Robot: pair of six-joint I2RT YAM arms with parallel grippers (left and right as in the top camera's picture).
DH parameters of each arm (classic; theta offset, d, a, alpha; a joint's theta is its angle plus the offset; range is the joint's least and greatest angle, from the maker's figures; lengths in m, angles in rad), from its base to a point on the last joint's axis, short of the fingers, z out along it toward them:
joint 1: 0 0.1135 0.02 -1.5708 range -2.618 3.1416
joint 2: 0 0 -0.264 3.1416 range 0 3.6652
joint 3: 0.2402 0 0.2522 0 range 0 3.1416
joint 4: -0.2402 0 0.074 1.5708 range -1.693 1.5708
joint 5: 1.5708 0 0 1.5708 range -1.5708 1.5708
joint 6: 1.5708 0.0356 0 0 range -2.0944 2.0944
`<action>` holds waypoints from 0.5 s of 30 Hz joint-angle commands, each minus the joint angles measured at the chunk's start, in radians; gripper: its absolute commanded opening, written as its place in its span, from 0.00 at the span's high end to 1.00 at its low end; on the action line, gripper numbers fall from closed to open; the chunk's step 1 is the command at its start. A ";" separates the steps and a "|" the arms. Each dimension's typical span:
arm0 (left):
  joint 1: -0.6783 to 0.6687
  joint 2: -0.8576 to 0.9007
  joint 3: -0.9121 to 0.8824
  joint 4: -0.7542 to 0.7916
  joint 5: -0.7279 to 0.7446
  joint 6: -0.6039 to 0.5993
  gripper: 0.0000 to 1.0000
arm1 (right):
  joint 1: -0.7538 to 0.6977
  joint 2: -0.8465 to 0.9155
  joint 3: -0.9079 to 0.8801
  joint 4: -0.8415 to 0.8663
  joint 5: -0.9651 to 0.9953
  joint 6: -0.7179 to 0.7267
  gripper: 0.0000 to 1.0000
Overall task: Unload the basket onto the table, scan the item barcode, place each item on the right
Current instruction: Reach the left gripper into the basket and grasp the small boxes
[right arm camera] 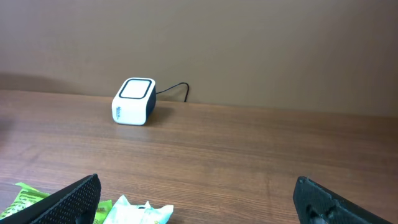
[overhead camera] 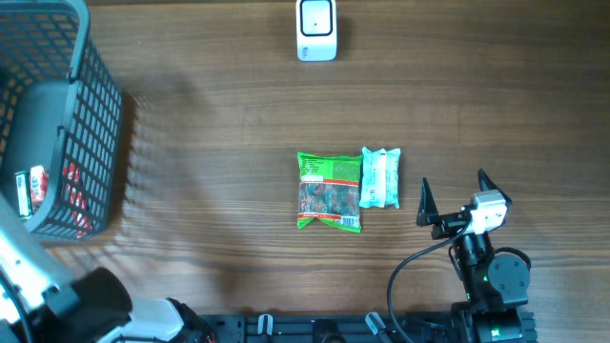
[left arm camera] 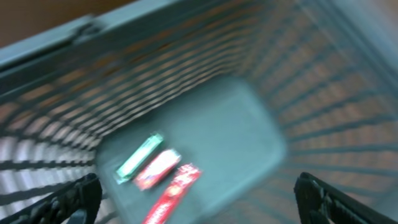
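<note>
The white barcode scanner [overhead camera: 316, 29] stands at the table's far edge and also shows as the scanner [right arm camera: 134, 101] in the right wrist view. A green snack bag [overhead camera: 330, 191] and a teal-and-white packet [overhead camera: 380, 177] lie side by side mid-table. My right gripper [overhead camera: 455, 183] is open just right of them, nothing between its fingers [right arm camera: 68, 199]. My left gripper [left arm camera: 199, 204] hangs open over the grey basket [overhead camera: 95, 114], holding nothing. On the basket floor lie a green stick [left arm camera: 138, 157], a red-and-white packet [left arm camera: 157, 168] and a red bar [left arm camera: 176, 191]. The left wrist view is blurred.
The basket fills the table's left end, its mesh walls [left arm camera: 323, 106] rising below the left gripper. The left arm [overhead camera: 24, 267] reaches in from the bottom left corner. The scanner's cable [right arm camera: 177, 88] runs off to the back wall.
</note>
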 commanded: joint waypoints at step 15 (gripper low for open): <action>0.141 0.320 -0.162 -0.125 0.105 0.426 0.00 | -0.005 -0.002 -0.001 0.005 0.006 -0.002 0.00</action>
